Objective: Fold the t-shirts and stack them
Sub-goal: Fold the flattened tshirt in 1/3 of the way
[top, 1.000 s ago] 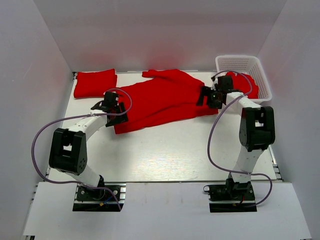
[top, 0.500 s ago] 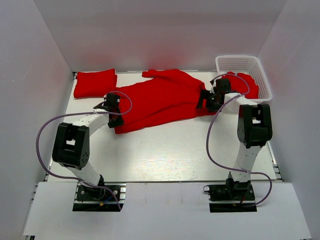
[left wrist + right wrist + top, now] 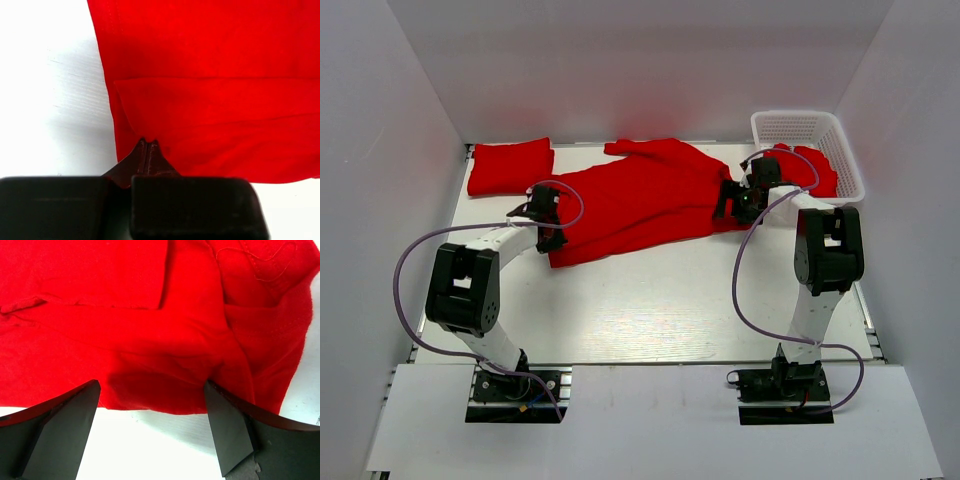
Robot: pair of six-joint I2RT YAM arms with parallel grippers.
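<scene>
Sensibly, with the spread t-shirt (image 3: 640,200) lying flat across the table (image 3: 650,300), the left gripper (image 3: 147,148) pinching its hem edge and the right gripper (image 3: 151,390) gaping over the opposite end, the right should nip cloth before both lift evenly.

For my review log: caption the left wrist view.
Left hand shut on an edge of the red t-shirt, white table alongside.

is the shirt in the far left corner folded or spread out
Folded: the far-left t-shirt is a compact rectangle, no sleeves showing.
</scene>
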